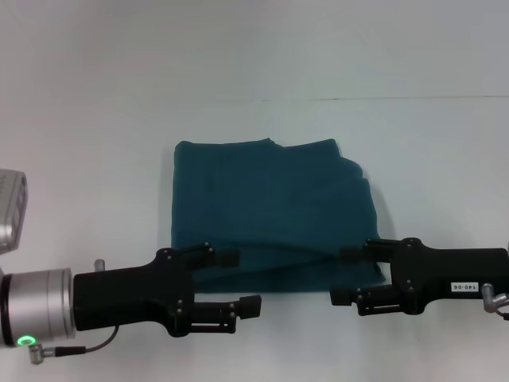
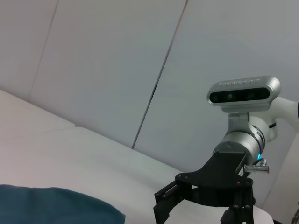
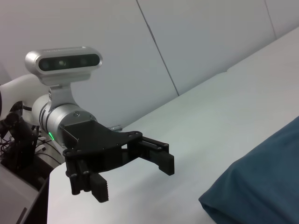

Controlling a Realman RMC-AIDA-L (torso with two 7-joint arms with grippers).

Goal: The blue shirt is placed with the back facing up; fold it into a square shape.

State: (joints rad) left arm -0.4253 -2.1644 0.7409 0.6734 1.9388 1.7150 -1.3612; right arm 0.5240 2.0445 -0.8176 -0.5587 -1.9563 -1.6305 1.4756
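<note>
The blue shirt [image 1: 270, 211] lies folded into a rough rectangle in the middle of the white table, plain side up, with a few creases near its right edge. My left gripper [image 1: 238, 282] hovers at the shirt's near left corner, open and empty, its fingers pointing right. My right gripper [image 1: 347, 275] is at the near right corner, also open and empty, pointing left toward the other one. The right wrist view shows the left gripper [image 3: 133, 178] open above bare table, beside a corner of the shirt [image 3: 261, 186]. In the left wrist view, the right arm [image 2: 233, 163] appears beyond the shirt's edge [image 2: 46, 205].
White table [image 1: 95, 175] surrounds the shirt on all sides. A seam runs across the far part of the table [image 1: 382, 99]. Plain pale wall panels [image 2: 117, 56] stand behind the work area. No other objects show.
</note>
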